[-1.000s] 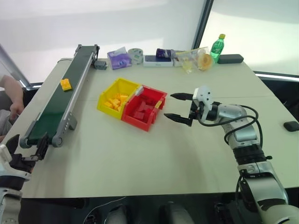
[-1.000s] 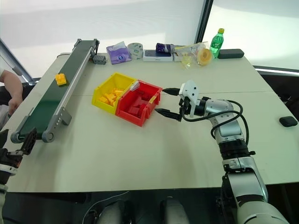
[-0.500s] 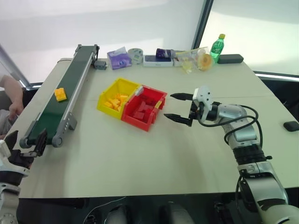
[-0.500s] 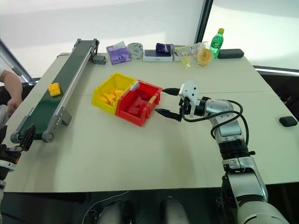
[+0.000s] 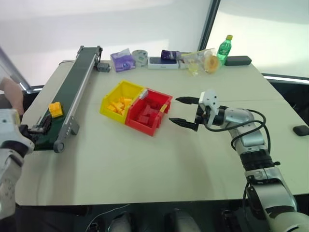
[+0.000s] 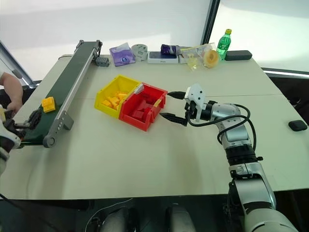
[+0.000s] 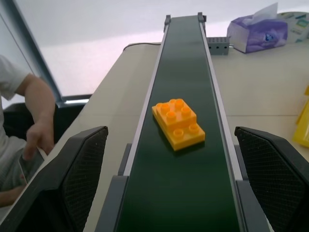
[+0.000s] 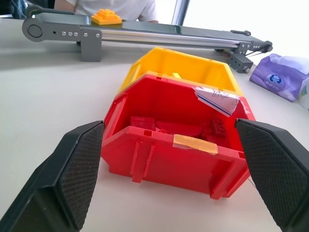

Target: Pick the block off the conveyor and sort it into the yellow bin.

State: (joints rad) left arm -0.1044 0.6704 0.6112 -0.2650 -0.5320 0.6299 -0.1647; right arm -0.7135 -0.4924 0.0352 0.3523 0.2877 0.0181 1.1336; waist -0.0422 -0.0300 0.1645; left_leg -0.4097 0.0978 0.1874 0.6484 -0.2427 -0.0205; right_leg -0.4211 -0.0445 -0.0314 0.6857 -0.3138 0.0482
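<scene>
The block (image 7: 178, 123) lay flat on the dark belt of the conveyor (image 5: 72, 92), near its near end roller and well apart from the yellow bin (image 5: 121, 101). The left gripper (image 5: 39, 126) hung level at that end of the conveyor, its two fingers (image 7: 72, 179) spread wide to either side of the belt and holding nothing, with the block ahead of them and not yet between them.

By my reading, the step in hand was the approach to the pick; nothing of the sorting had been done. The next move called for the block to come between the fingers, or for the gripper to reach further along the belt, then a close on the block's sides and a lift clear of the grey side rails. Those rails stood close to the fingertips and could catch them.

The right gripper (image 5: 185, 111) hung just beside the red bin (image 5: 148, 111), wide open and empty, pointing at its sloped front. The red bin touched the yellow bin on the side away from the conveyor, so a careless drop could land in the wrong one. The yellow bin already held several yellow pieces.

Beyond the conveyor's far end, a tissue pack (image 5: 122, 60), a green bottle (image 5: 223, 49) and other small things lined the counter (image 5: 145, 159). A person's arm (image 5: 12, 92) showed beside the conveyor, on its side away from the bins.
</scene>
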